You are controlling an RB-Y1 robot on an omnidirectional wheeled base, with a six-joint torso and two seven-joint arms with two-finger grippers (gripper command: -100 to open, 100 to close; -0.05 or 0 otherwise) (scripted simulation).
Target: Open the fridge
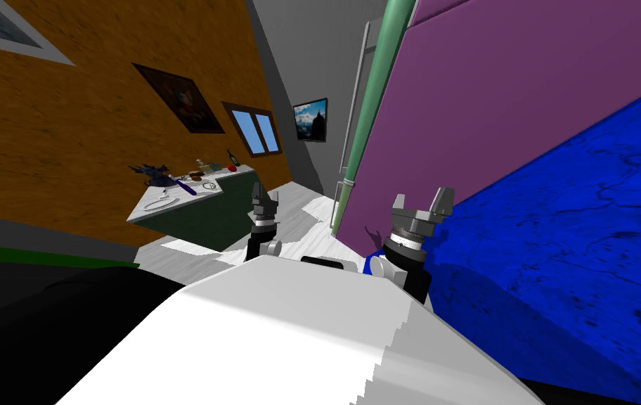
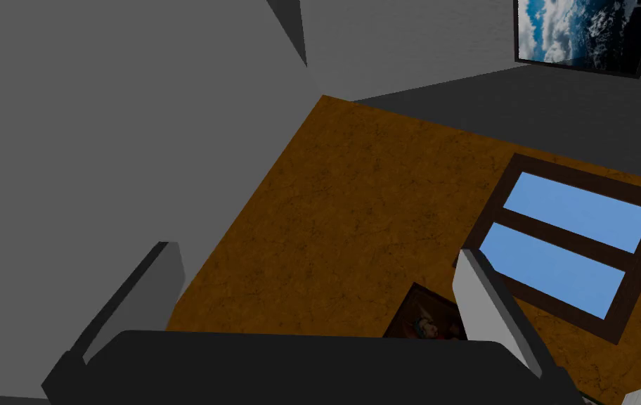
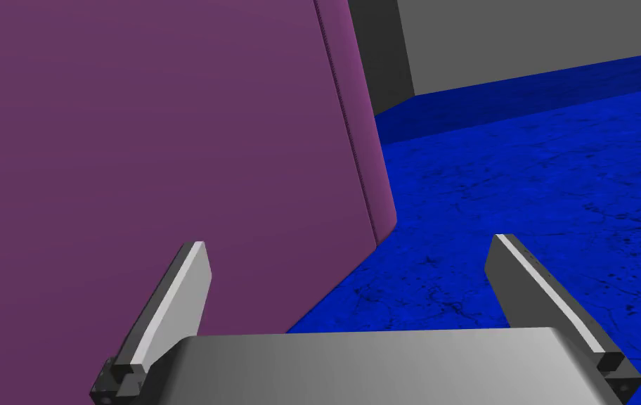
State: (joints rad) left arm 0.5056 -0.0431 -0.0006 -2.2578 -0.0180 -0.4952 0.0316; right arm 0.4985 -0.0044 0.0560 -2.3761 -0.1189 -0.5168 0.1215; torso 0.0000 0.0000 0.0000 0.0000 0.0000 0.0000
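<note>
**A:** Where is the fridge?

**B:** Close on my right. The fridge (image 1: 495,91) is a tall purple slab that takes up much of the head view. A green bar (image 1: 372,98) runs up along its near edge, held by a pale bracket near the bar's lower end. A blue marbled surface (image 1: 579,232) adjoins the purple face on the other side.

**A:** And the right hand?

**B:** The right hand (image 1: 423,204) is raised in front of the lower part of the purple face, just where the purple meets the blue. Its two fingers stand wide apart with nothing between them. In the right wrist view one finger (image 3: 178,295) lies against the purple (image 3: 157,140) and the other against the blue (image 3: 523,162). I see no contact with either.

**A:** How far is it from the green bar?

**B:** The bar is off to the hand's left, and the hand is not on it.

**A:** And the left hand?

**B:** The left hand (image 1: 265,200) is held up over the pale floor (image 1: 312,218), left of the bar. Its fingers (image 2: 484,295) are apart too, and it holds nothing.

**A:** Anything else nearby?

**B:** A white-topped bench (image 1: 171,204) stands well away by the orange wall, with small things on it that I cannot make out
</note>
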